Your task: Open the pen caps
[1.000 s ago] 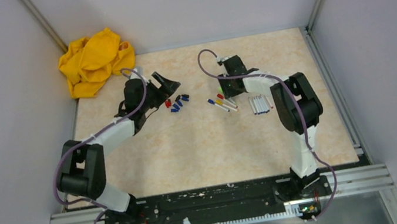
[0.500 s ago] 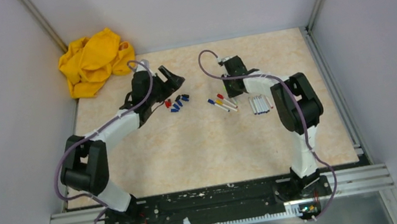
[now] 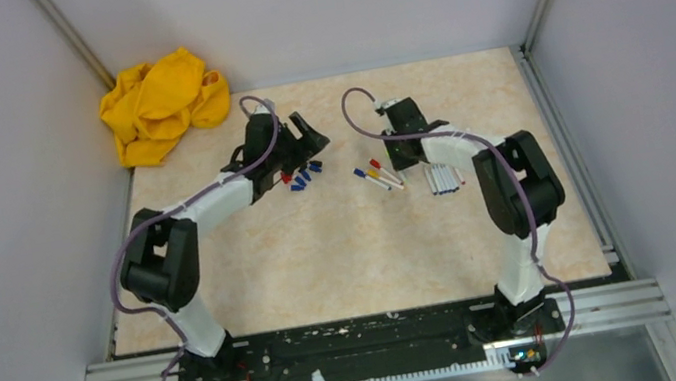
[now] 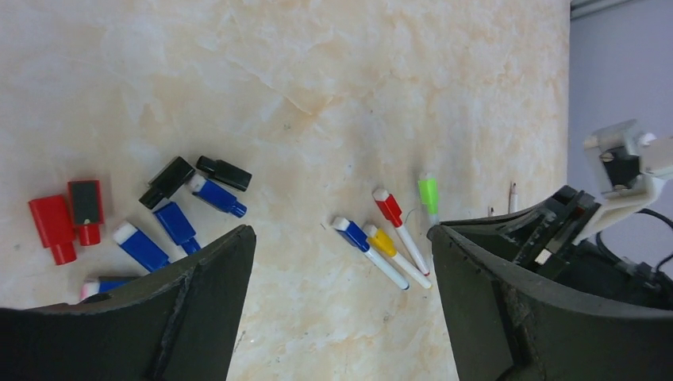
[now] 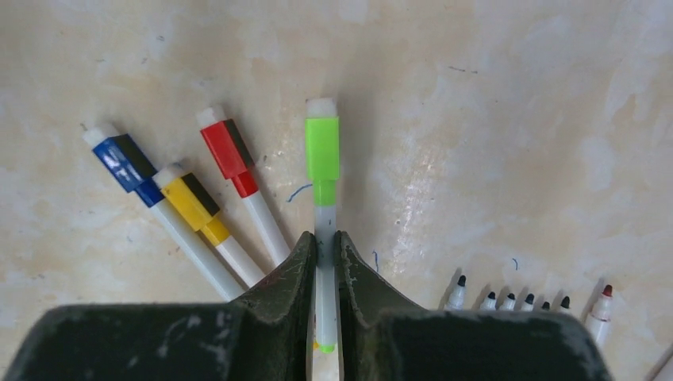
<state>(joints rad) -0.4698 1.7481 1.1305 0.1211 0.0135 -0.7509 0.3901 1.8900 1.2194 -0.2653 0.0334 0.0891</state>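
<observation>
The job looks well past halfway. In the overhead view, with twelve o'clock at the far wall, a cluster of loose caps (image 3: pixel 302 176) in red, blue and black lies on the surface (image 3: pixel 344 260) near its middle, off their pens. A row of uncapped pens (image 3: pixel 443 178) lies at about three o'clock from that cluster, and the right wrist view shows at least six bare tips there.

Four pens keep their caps. They lie fanned between the loose caps and the bare row: the blue-capped pen (image 5: pixel 124 163), the yellow-capped pen (image 5: pixel 189 203), the red-capped pen (image 5: pixel 231 156) and the green-capped pen (image 5: pixel 322 206).

The right end effector (image 5: pixel 325 242) is clamped on the white barrel of the green-capped pen, just below the green cap (image 5: pixel 322 149), which points to twelve o'clock in that view and is fully seated.

The left end effector (image 3: pixel 309 134) hangs with its fingers spread wide and holds nothing. It sits above the loose caps, with the capped pens at roughly three o'clock from it.

My reading is that the green cap is the one in hand, with the barrel secured but the pull not yet made. The other three would remain after it. A yellow cloth (image 3: pixel 162 106) sits bunched at the ten o'clock corner, well apart from everything.
</observation>
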